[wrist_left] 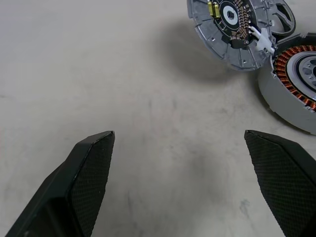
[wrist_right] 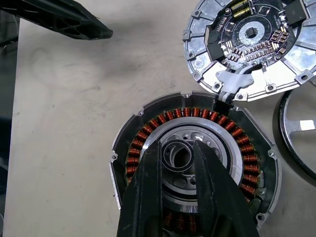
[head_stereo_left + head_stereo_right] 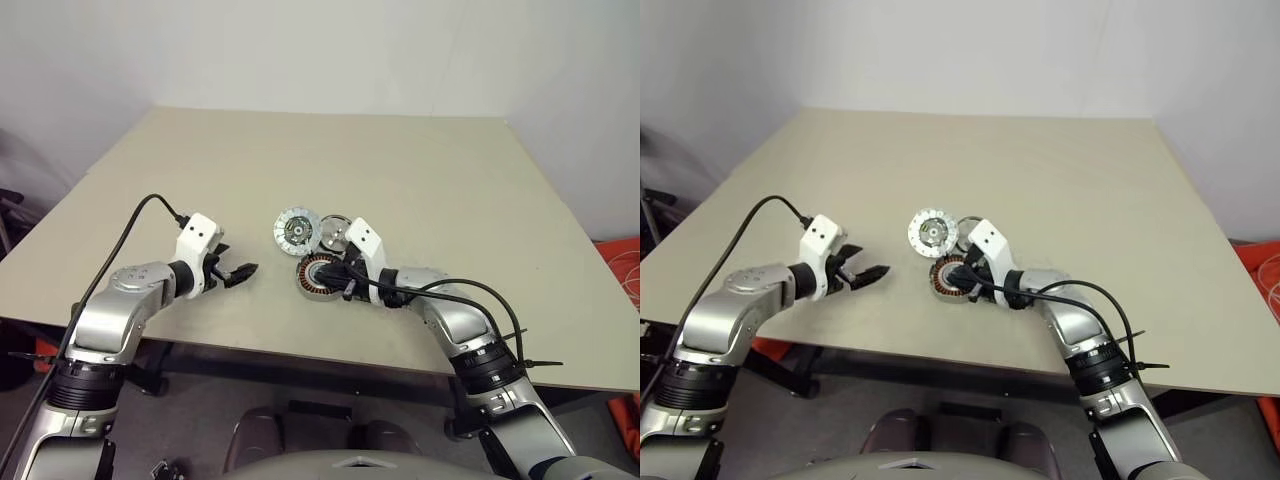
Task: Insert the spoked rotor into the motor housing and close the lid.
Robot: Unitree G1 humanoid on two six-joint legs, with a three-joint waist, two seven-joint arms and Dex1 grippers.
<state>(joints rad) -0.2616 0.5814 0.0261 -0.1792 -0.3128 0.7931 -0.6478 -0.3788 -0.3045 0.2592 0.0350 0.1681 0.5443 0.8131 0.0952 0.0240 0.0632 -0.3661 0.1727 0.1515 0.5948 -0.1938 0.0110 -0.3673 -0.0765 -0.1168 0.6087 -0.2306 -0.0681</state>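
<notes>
The motor housing [image 2: 237,153], with its ring of copper windings and silver hub, lies near the table's front middle [image 3: 318,276]. My right gripper [image 2: 177,145] hangs over the hub, shut on a small dark ring [image 2: 177,169]. Just behind the housing lies the lid [image 3: 296,230], circuit side up, joined to it by a short white lead [image 2: 232,81]. The spoked rotor [image 3: 336,233] rests flat to the right of the lid. My left gripper [image 1: 180,133] [image 3: 240,273] stands open and holds nothing, low over bare table to the left of the housing.
The beige table [image 3: 400,160] stretches far behind the parts. Its front edge runs close under both arms. One of my left gripper's black fingers [image 2: 64,19] crosses a corner of the right wrist view.
</notes>
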